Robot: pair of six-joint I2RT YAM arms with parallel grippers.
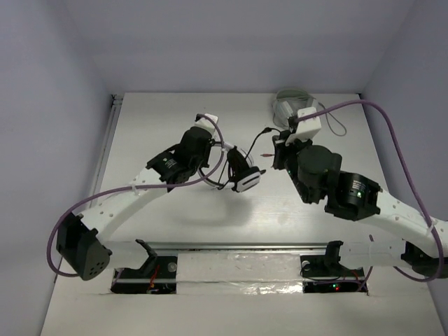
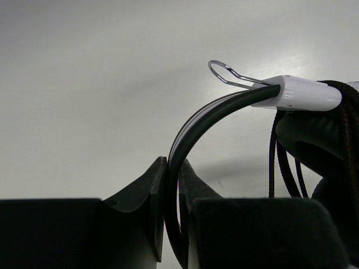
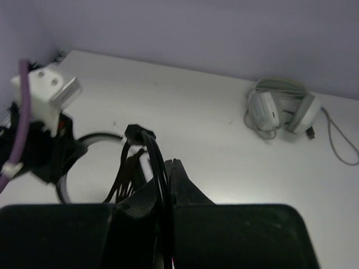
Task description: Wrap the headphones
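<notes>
The headphones [image 1: 245,176], with white-and-black ear cups, hang above the table's middle. My left gripper [image 1: 213,155] is shut on their thin black headband [image 2: 207,115]; in the left wrist view the band runs up from between the jaws [image 2: 173,165] to a white slider [image 2: 297,92]. Cable loops [image 2: 280,159] hang beside the black ear cup. My right gripper [image 1: 278,152] is just right of the ear cups, shut on the thin black cable [image 3: 156,151], whose strands run from the jaws [image 3: 171,168] to a black connector [image 3: 134,133].
All-pale-grey headphones [image 1: 294,105] with a grey cable lie at the table's back right, also in the right wrist view [image 3: 280,106]. The left arm's white wrist camera [image 3: 47,92] and purple cable are close by on the left. A metal rail [image 1: 238,246] runs along the near edge.
</notes>
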